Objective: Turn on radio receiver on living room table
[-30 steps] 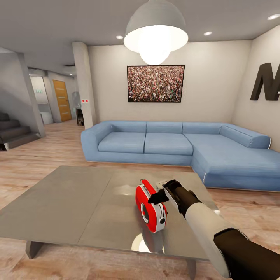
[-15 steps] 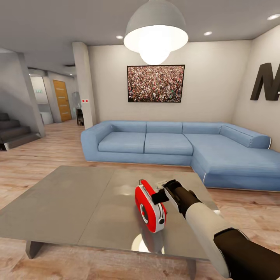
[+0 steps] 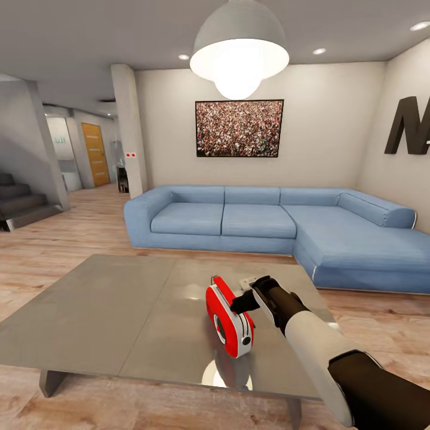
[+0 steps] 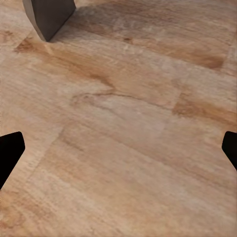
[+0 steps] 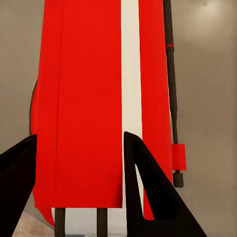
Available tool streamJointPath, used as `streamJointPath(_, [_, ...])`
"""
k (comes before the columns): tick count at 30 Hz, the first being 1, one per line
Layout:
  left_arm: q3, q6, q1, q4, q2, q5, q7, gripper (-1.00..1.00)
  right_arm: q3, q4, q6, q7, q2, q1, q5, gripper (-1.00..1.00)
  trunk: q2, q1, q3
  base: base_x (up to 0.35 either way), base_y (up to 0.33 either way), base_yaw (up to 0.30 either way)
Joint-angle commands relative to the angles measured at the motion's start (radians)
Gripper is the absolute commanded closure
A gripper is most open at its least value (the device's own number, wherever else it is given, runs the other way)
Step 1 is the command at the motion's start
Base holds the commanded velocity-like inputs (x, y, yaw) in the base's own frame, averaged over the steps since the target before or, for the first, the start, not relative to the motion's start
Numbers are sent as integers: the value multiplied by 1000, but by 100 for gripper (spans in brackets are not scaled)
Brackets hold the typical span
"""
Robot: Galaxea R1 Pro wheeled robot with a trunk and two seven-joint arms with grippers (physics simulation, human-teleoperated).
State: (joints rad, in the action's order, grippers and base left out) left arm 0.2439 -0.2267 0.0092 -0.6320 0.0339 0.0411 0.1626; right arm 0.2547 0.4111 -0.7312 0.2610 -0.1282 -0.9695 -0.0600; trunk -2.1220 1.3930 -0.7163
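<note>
Standing at about five o'clock on the table (image 3: 107,310), the radio receiver (image 3: 230,316) is being touched at its three o'clock side by the right gripper (image 3: 242,301), jaws spread; the left gripper's (image 4: 118,148) fingers are being held wide over the floor (image 4: 123,123).

Wood floor (image 4: 123,133) fills most; two black fingertips (image 4: 9,150) wide apart at the edges; a grey leg (image 4: 48,17), perhaps the table's.

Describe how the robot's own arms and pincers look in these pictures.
The right arm has a dark brown upper segment, a glossy white forearm and a dark wrist ending in a black right pincer. In both wrist views the fingers are plain black tapered wedges. No cables or markings are visible.
</note>
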Motion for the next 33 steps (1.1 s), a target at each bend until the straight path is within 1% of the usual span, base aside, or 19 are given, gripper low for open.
streamJointPath(1, [0,0,0,0,1,0,0,-100,0,0,-1,0,0,0,3,100,0,0,0,0,0,0])
streamJointPath(14, [0,4,0,0,2,0,0,-100,0,0,-1,0,-1,0,2,100,0,0,0,0,0,0])
streamJointPath(33, [0,3,0,0,3,-1,9,-100,0,0,1,0,0,0,-2,100,133,-73,60,0,0,0])
